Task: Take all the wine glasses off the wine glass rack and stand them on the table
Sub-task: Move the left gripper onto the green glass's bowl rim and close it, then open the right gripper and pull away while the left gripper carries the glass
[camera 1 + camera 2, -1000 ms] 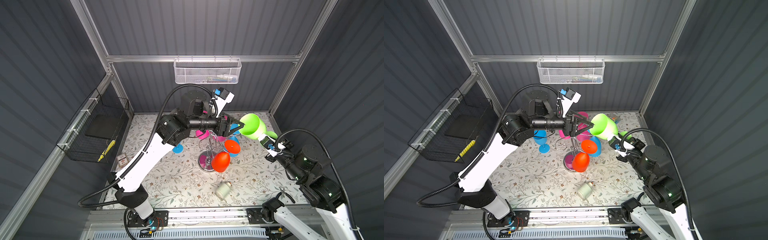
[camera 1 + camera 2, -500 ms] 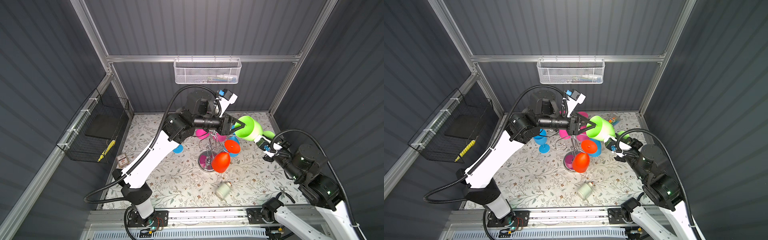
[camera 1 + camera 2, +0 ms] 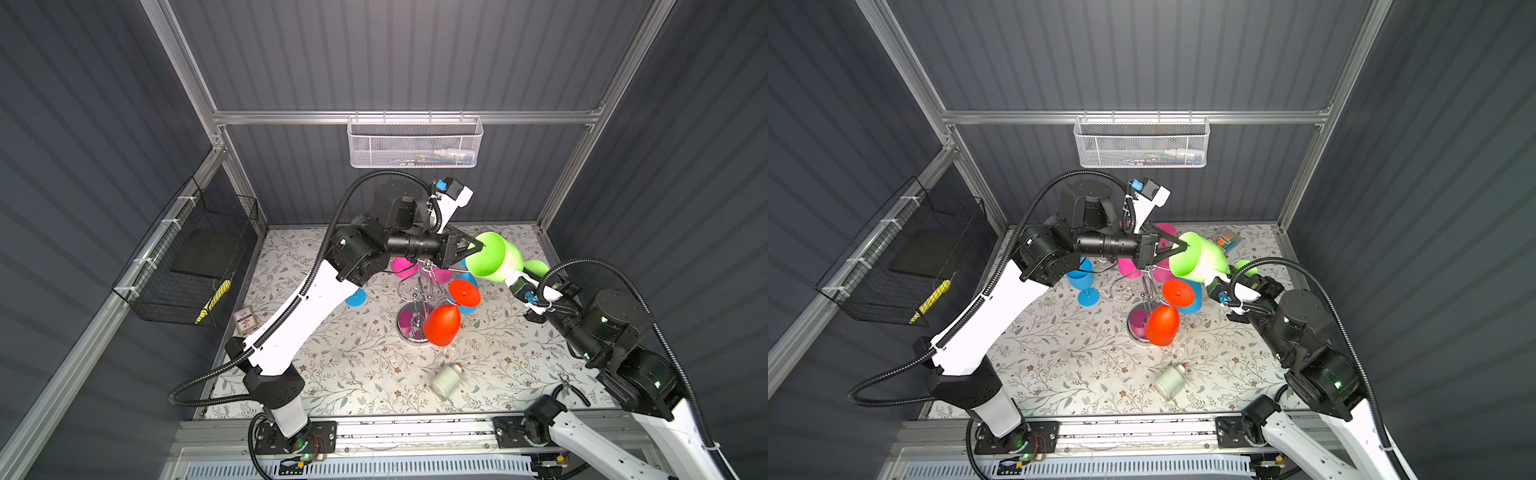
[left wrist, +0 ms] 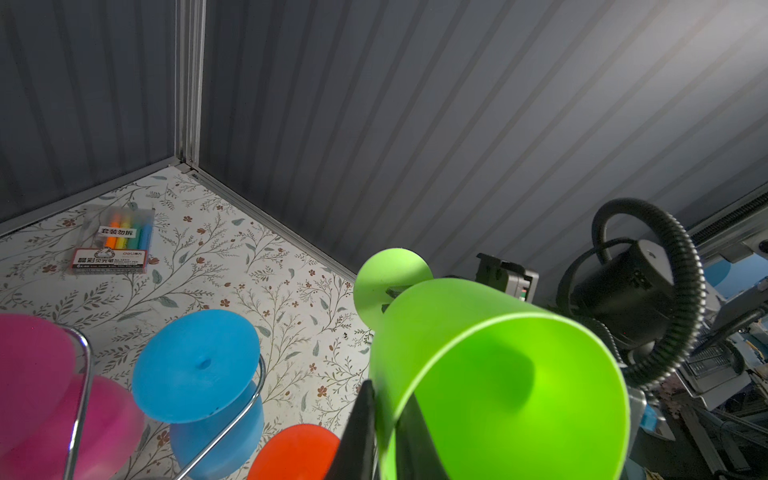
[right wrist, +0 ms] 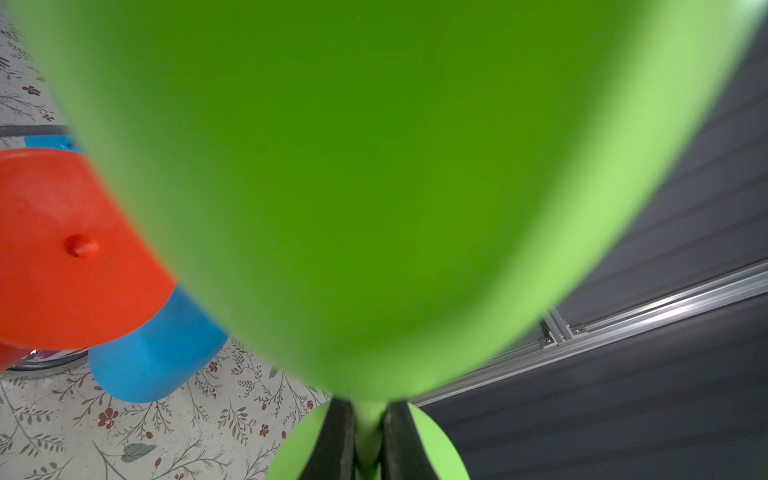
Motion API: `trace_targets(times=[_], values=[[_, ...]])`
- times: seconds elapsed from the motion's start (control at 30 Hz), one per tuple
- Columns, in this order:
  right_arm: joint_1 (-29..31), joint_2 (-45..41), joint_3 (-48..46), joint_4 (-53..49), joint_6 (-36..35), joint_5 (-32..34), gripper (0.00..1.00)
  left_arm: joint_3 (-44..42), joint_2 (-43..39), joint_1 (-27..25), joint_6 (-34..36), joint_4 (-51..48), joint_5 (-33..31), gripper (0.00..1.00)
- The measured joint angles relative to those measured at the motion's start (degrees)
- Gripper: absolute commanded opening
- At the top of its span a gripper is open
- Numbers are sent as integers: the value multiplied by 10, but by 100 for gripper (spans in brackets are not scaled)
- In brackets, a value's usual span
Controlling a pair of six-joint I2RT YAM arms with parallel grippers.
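Note:
The green wine glass (image 3: 494, 257) (image 3: 1200, 259) hangs tilted in the air beside the top of the chrome wine glass rack (image 3: 419, 286) (image 3: 1144, 291), clear of its arms. My right gripper (image 5: 368, 415) (image 3: 521, 280) is shut on the glass's stem, between bowl and foot. My left gripper (image 4: 388, 399) (image 3: 481, 246) is shut on the bowl's rim, one finger inside and one outside. The rack still carries a red glass (image 3: 442, 324), a blue glass (image 4: 195, 365) and pink glasses (image 3: 401, 266), all upside down.
A second blue glass (image 3: 1084, 282) stands on the floral mat left of the rack. A white bottle (image 3: 445, 380) lies in front, a highlighter pack (image 4: 112, 241) in the back right corner, a card (image 3: 245, 322) at the left, pliers (image 3: 573, 388) at the right. A black wire basket (image 3: 195, 257) hangs on the left wall.
My left gripper reached right to the green glass and closed on its rim. The right gripper shifted the glass slightly left, still holding the stem.

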Motion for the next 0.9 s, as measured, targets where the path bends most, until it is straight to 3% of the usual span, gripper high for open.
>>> trace_targets(times=[0.2,0.27,0.3,0.37,0.67,0.9], values=[[8,2,0,0,-5,12,1,0,1,0,3,-8,-14,0],[11,3,0,0,-4,16,26,0,1,0,3,-8,-17,0],[12,3,0,2,-3,16,46,-1,1,0,3,-8,-17,0],[16,3,0,9,-7,18,98,-7,0,0,2,-6,-17,0],[18,-21,-33,54,10,28,99,-112,-61,0,-4,82,-58,0],[18,-66,-39,87,73,22,99,-196,-152,0,19,185,-169,0]])
